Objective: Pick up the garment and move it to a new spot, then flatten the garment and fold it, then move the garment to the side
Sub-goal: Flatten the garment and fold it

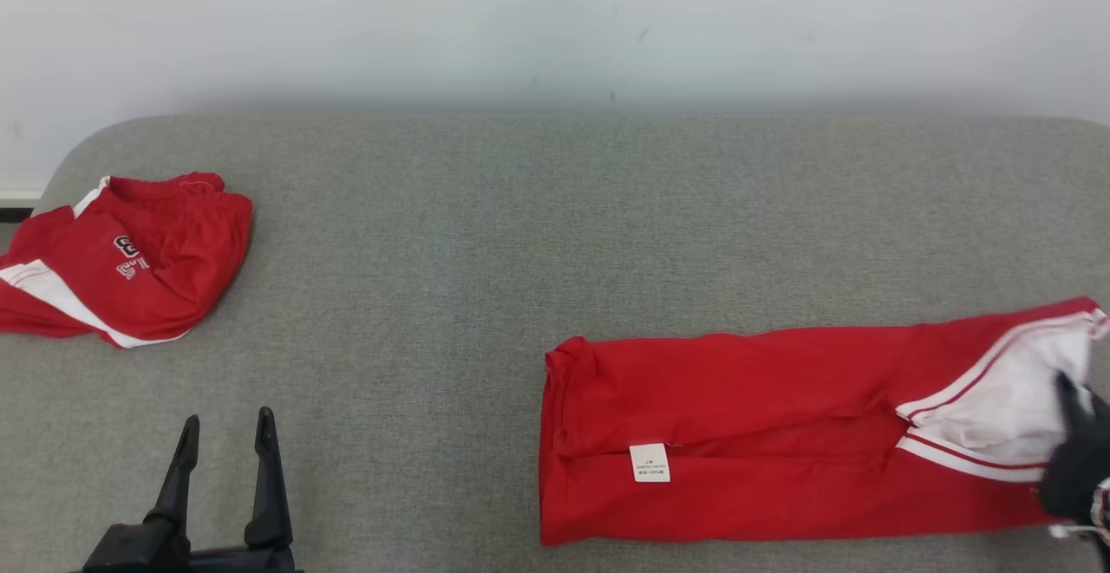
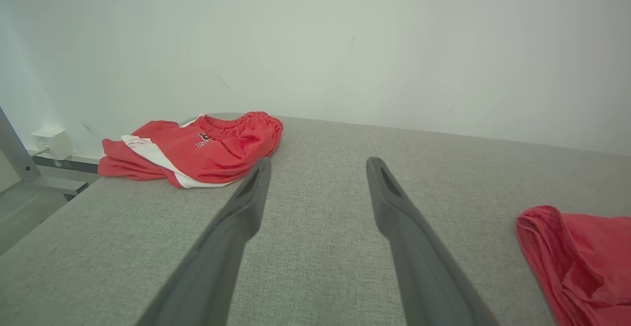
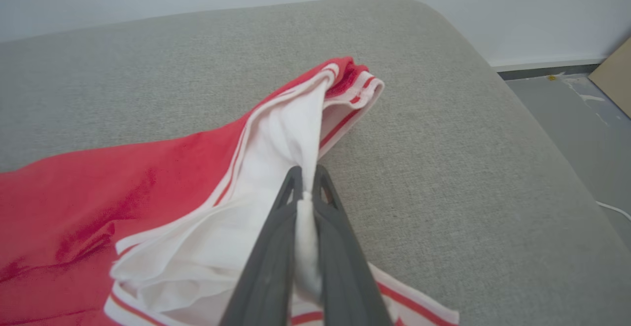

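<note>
I have right pincer (image 3: 308, 172) clamped on white end of long red fabric garment (image 1: 737, 400), judged ready for fold. My left pincer (image 1: 227, 421) spread wide, empty, parked above grey counter (image 1: 486, 235).

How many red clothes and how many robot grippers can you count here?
Red clothes: 2 (crumpled garment, flat garment)
Grippers: 2 (left gripper, right gripper)
Total: 4
</note>
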